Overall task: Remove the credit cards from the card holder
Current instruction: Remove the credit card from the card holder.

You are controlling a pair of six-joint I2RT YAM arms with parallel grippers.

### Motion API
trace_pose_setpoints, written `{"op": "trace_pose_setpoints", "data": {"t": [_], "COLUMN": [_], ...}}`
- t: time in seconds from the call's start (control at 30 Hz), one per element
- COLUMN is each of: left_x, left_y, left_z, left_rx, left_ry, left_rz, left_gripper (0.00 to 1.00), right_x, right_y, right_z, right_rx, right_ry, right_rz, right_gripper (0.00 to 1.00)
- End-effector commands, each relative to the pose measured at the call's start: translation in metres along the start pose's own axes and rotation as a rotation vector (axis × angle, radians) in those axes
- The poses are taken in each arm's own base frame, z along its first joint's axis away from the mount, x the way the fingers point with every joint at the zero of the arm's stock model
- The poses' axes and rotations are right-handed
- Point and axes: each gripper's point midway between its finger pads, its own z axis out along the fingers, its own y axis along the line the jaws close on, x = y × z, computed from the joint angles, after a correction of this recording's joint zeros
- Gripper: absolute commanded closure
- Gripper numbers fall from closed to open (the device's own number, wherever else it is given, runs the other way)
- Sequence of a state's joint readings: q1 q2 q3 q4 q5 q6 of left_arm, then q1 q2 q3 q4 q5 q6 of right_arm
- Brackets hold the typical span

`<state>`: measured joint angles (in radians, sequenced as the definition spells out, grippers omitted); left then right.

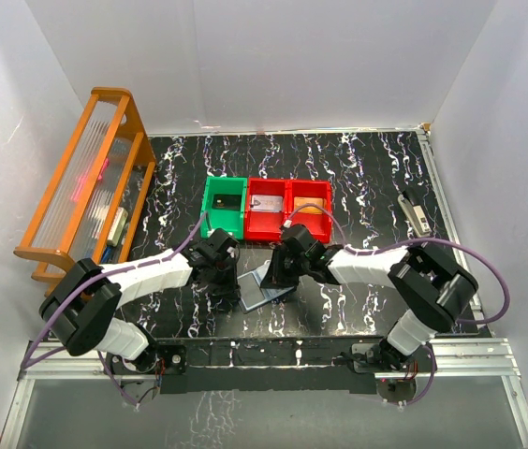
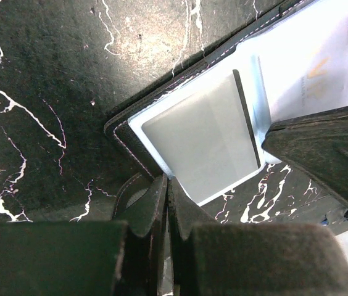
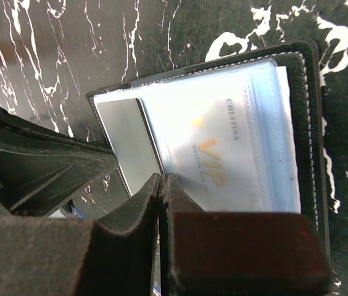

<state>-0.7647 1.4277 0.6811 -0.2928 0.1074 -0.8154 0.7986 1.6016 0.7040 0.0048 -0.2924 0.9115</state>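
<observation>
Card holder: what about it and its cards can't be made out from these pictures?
Top view: the holder is small and both arms' jaws cover part of it.
Left wrist view: the VIP card is washed out by glare and cut off by the frame edge.
Right wrist view: the shut right jaws hide whether they pinch the grey card or a sleeve; print under VIP is too small.

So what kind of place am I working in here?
Most likely a purpose-built robot test cell, probably in a lab. Plain white walls box in a black marbled table, an aluminium rail runs along its near edge, and a green bin and red bins stand in a row.
</observation>
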Motion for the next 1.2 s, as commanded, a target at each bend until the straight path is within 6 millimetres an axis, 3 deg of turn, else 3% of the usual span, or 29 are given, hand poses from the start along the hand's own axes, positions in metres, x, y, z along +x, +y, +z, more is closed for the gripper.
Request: {"op": "trace_pose_setpoints", "data": {"t": [0.0,0.93,0.97,1.1,1.17], "left_x": [-0.004,-0.016,-0.016,-0.024,-0.029], "left_y": [0.015,0.027,0.027,0.012,0.005], "left_z": [-0.001,-0.021,-0.021,-0.033,-0.041], "left_rx": [-0.086,-0.157,-0.153,-0.107,-0.1], "left_ry": [-0.021,-0.076,-0.077,-0.099,-0.107], "left_rz": [0.041,0.125,0.126,0.132,0.134], "left_gripper": [1.0,1.0,0.98,0.7,0.64], "right_x": [-0.012,-0.023,-0.023,-0.021,-0.02], "right_y": [0.004,-0.005,-0.005,0.002,0.012], "right_z": [-0.009,-0.024,-0.024,-0.024,-0.024], "right_rx": [0.006,0.061,0.062,0.024,-0.02], "right_ry": [-0.079,-0.161,-0.161,-0.141,-0.126], "right_rz": [0.001,0.035,0.036,0.025,0.004], "right_gripper": [1.0,1.0,1.0,1.0,1.0]}}
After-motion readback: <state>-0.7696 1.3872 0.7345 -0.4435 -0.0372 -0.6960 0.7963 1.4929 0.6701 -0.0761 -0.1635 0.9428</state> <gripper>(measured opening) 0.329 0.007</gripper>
